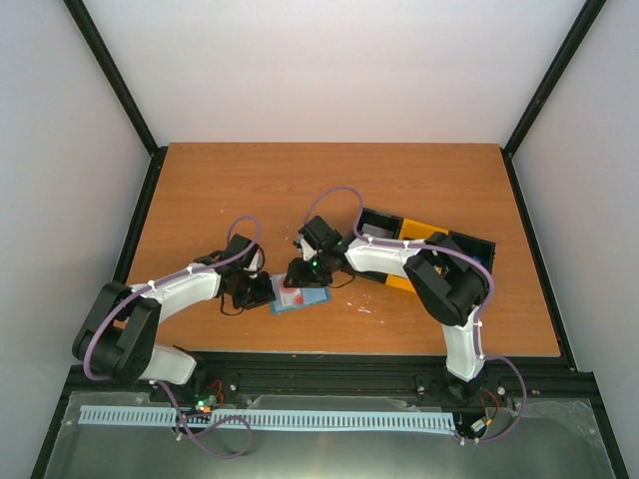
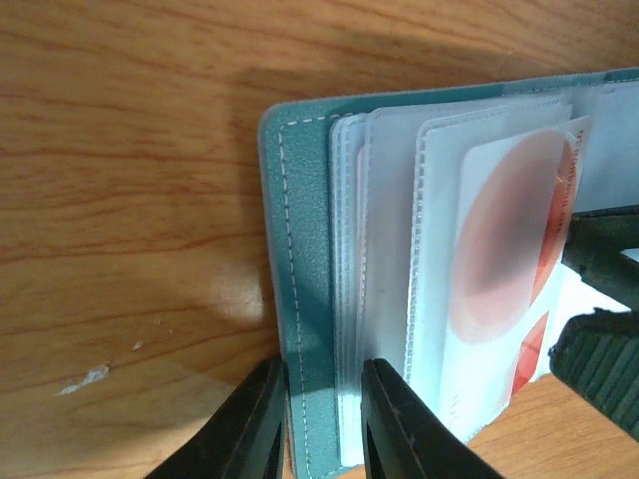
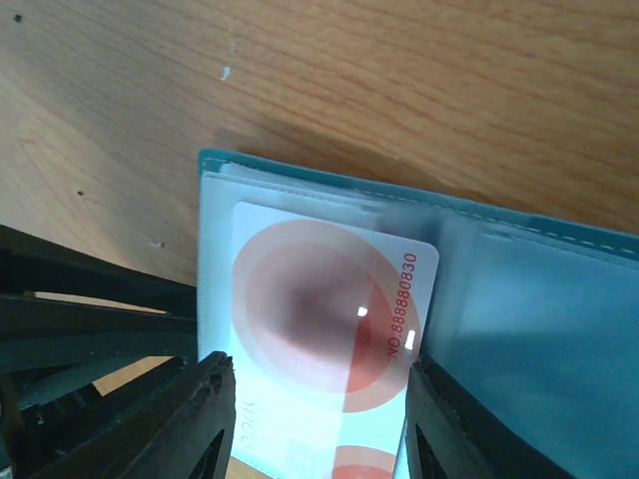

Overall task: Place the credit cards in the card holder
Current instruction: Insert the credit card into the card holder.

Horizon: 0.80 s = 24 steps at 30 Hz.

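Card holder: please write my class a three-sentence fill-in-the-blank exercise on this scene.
The holder lies ___ on the table. The left hand pinches its cover; the right hand grips a card with ___ circles. A black-and-___ tray sits on the table too.
Missing: open, red, yellow.

Top view: card holder (image 1: 312, 299) partly hidden under left pincer (image 1: 266, 291) and right pincer (image 1: 300, 279); credit card (image 1: 290, 295) too small to read. Tray (image 1: 419, 233) partly behind right arm. Left wrist view: credit card milky behind pocket film. Right wrist view: credit card bottom cut off, card holder right side blurred.
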Each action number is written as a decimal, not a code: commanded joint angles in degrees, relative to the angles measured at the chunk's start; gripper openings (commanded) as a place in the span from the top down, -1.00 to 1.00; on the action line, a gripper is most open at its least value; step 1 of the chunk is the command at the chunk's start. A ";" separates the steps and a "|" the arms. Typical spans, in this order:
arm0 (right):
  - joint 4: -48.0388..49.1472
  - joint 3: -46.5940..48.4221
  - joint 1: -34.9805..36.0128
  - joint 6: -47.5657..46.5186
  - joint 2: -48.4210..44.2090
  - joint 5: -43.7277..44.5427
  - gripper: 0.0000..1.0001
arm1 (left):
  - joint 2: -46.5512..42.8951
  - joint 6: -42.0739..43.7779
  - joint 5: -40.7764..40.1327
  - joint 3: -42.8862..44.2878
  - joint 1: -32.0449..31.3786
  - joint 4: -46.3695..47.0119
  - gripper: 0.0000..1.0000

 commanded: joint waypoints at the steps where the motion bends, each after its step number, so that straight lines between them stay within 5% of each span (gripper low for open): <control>1: 5.08 -1.50 0.95 1.88 1.38 -4.27 0.06 | 1.43 1.28 0.03 0.73 0.12 0.07 0.53; 12: 7.95 -1.64 0.86 2.51 1.17 -5.39 0.06 | 0.61 0.37 -3.63 1.63 0.12 -2.26 0.59; 24: -7.43 0.09 -4.63 -8.25 -19.34 21.85 0.03 | -12.68 1.07 -7.78 6.13 0.17 -0.78 0.29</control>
